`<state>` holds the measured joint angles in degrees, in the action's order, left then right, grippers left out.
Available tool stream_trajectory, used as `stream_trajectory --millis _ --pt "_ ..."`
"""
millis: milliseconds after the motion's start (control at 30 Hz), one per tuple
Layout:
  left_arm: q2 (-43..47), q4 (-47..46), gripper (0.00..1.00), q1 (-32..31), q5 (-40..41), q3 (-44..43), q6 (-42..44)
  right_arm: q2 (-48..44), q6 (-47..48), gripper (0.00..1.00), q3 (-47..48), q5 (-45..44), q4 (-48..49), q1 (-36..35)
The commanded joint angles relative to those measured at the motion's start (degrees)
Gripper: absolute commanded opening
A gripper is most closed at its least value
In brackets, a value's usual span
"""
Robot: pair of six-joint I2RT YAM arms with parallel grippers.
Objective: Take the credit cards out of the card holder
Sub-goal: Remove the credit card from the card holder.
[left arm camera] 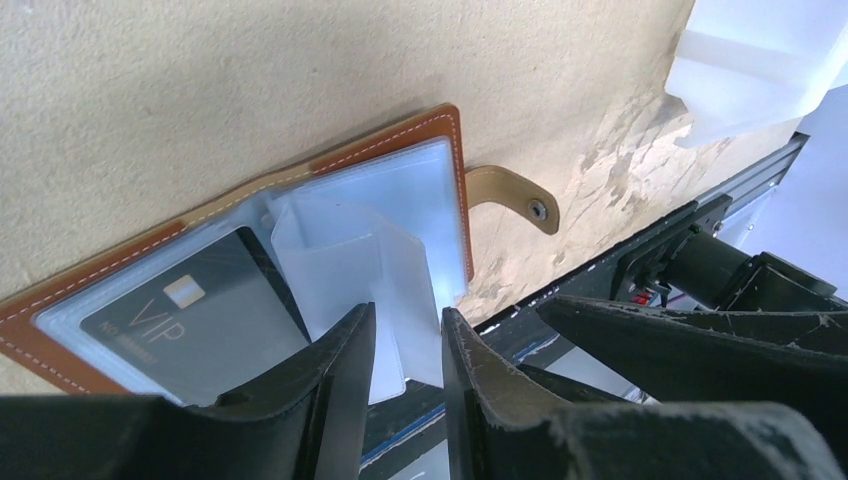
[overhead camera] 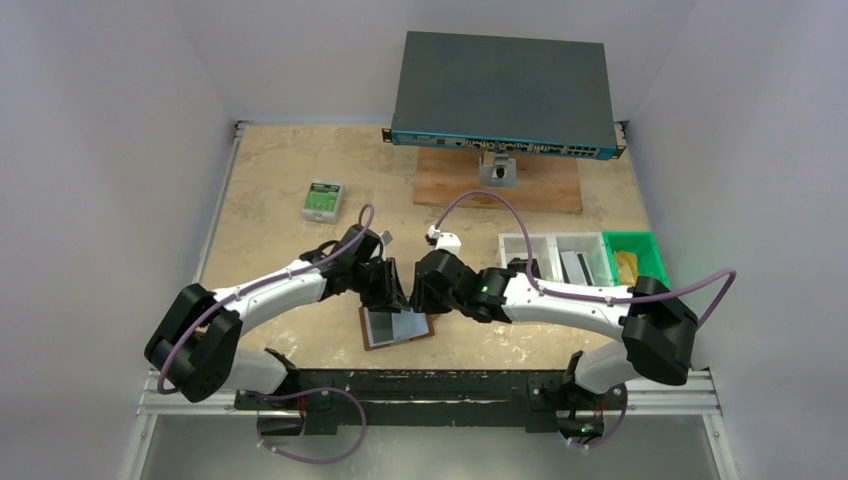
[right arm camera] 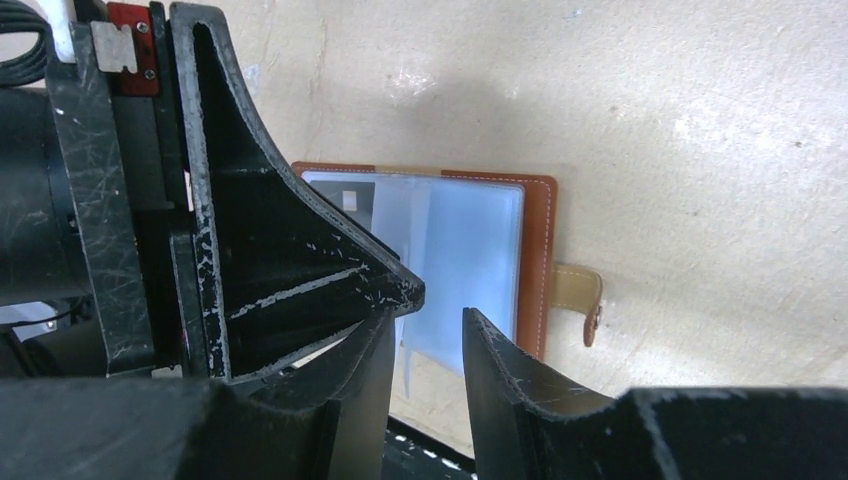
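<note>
The card holder (overhead camera: 397, 328) lies open near the table's front edge, brown leather (left arm camera: 392, 140) with clear sleeves and a tan snap tab (left arm camera: 512, 196). A dark card marked VIP (left arm camera: 190, 312) sits in one sleeve. One translucent sleeve leaf (left arm camera: 340, 255) stands up from the middle. My left gripper (left arm camera: 405, 322) hangs over it, jaws narrowly apart, with the leaf's lower edge in the gap. My right gripper (right arm camera: 430, 316) faces it from the other side over the holder (right arm camera: 536, 250), jaws also narrowly apart, a thin sleeve edge by its left finger. Both grippers (overhead camera: 405, 290) meet above the holder.
A small green-and-white box (overhead camera: 323, 199) lies at the back left. A grey flat device (overhead camera: 500, 90) rests on a wooden board (overhead camera: 545, 185) at the back. White bins (overhead camera: 555, 255) and a green bin (overhead camera: 637, 255) stand on the right. The metal front rail (overhead camera: 430, 385) runs just below the holder.
</note>
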<state>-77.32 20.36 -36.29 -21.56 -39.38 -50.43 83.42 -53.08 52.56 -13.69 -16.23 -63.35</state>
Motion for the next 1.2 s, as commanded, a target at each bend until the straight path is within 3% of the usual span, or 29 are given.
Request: stream_trajectory --millis 0,433,800,1167 --pt "-2.0 -0.4 0.31 -0.8 0.4 -3.2 -0.3 -2.5 -1.3 0.31 -0.9 -2.8 -1.1 -0.1" --pt "-10.5 -5.5 0.32 -2.0 -2.7 -7.8 -0.2 -3.8 -2.2 0.31 -2.7 -2.2 -1.3 -0.1" --pt "-16.2 -15.0 0.35 -2.2 -8.2 -6.4 -1.0 -1.8 -0.1 0.30 -3.2 -0.7 1.5 -0.5" --pt "-16.9 -15.2 0.35 -2.1 -9.5 -6.7 0.3 5.6 0.8 0.10 -3.2 4.8 11.2 -2.2"
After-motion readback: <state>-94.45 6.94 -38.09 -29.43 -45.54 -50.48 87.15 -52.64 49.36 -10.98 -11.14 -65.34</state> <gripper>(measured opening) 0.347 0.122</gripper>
